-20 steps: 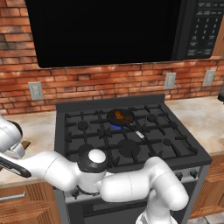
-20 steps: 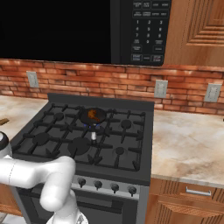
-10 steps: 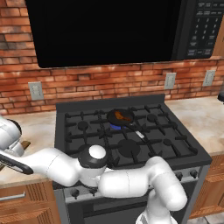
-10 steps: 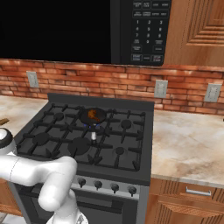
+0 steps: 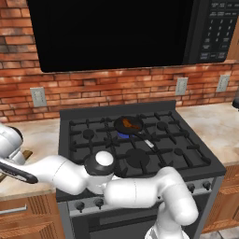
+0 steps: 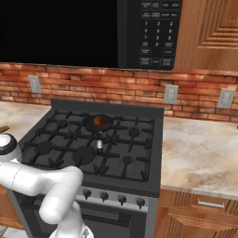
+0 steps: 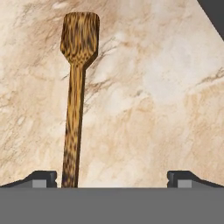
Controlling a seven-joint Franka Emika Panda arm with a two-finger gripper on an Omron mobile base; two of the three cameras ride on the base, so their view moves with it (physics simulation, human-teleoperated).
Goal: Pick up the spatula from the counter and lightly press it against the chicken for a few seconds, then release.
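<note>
Spatula [image 7: 76, 100]: wood with dark speckled grain, flat rounded paddle blade, long straight handle. Lies flat on tabletop [image 7: 153, 87], beige veined marble, left of stove. Handle end sits just inside one fingertip [image 7: 43, 177]. End effector [image 7: 113, 178] over it, spread fully wide, gripping nothing. Dark stove [image 7: 215, 11] corner at upper right. Chicken [image 5: 127, 123]: orange-brown lump in round dark pan [image 5: 139, 127] on black grates, well apart from spatula.

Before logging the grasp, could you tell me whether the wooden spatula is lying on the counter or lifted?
The wooden spatula lies flat on the counter; the open gripper flanks its handle.
</note>
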